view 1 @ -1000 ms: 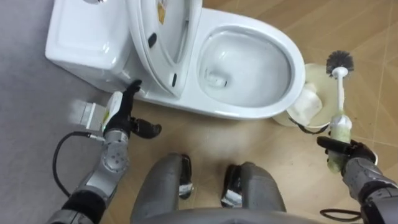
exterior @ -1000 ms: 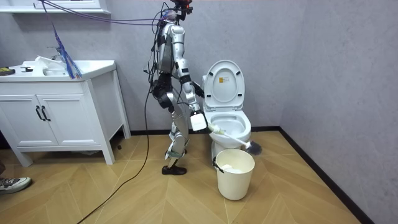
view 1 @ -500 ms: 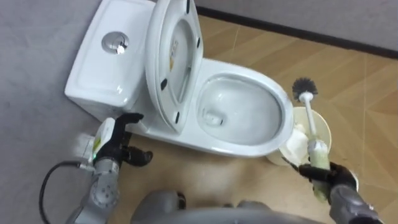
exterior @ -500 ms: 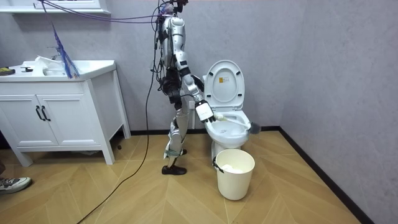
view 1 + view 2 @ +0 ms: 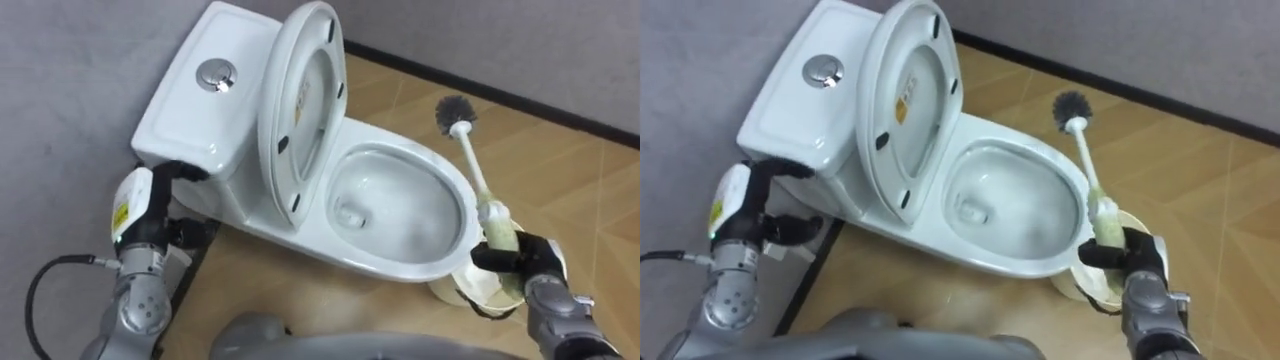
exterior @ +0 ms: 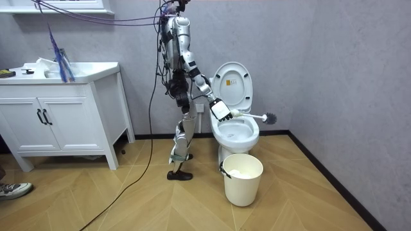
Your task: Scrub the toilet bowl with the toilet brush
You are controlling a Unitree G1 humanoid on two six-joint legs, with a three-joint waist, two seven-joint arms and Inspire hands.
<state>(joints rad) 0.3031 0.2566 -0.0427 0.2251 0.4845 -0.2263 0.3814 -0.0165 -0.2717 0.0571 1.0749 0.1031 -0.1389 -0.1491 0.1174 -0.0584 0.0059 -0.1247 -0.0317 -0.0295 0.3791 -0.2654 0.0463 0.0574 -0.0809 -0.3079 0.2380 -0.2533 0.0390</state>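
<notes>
Toilet brush (image 5: 472,165) is in your right robot hand (image 5: 520,258), whose fingers are wrapped round the pale grip at the low end of the handle. The bristle head is up in the air at about 1 o'clock from the bowl (image 5: 395,268), outside the rim and not yet touching the porcelain. Your hand sits at about 4 o'clock from the bowl, just above the cream bucket (image 6: 243,183).

To do this step well, I'd tip the wrist so the head drops, then swing it toward 7 o'clock until it clears the rim and goes down inside. Grip firmly, since the long handle will likely twist once the bristles drag. Work round the inner wall and stay clear of the raised seat (image 5: 300,110) at 11 o'clock.

In the room view the robot stands upright beside the toilet, right arm reaching forward with the brush roughly level. Your left robot hand (image 5: 140,215) is at 9 o'clock beside the tank (image 5: 200,110), fingers fairly straight, holding nothing.
</notes>
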